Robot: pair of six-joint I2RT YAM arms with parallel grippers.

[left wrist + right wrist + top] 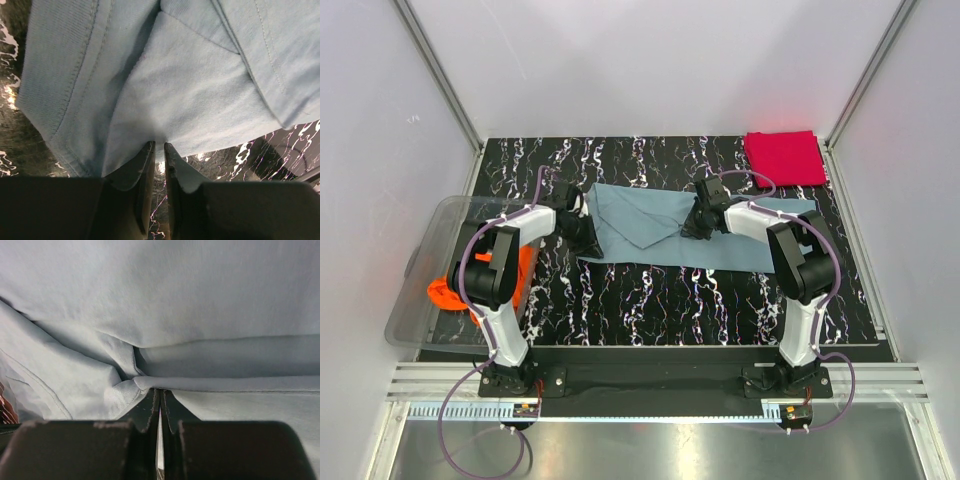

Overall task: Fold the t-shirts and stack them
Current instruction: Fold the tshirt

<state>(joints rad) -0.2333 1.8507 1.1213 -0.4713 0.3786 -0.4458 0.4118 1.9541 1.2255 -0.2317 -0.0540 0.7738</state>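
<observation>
Grey-blue t-shirt (pixel 650 225) lies part-folded at the middle of the table (pixel 650 300). Left gripper (pixel 159 145): jaws narrow, nipping its edge at the very tips. Right gripper (pixel 160 391): jaws closed on a bunched fold. Risk: the shallow left hold slips on lifting, skewing the fold.

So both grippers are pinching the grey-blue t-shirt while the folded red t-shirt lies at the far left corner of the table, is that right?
Not quite: the top external view shows the folded red t-shirt at the far right corner of the table. The rest holds.
</observation>
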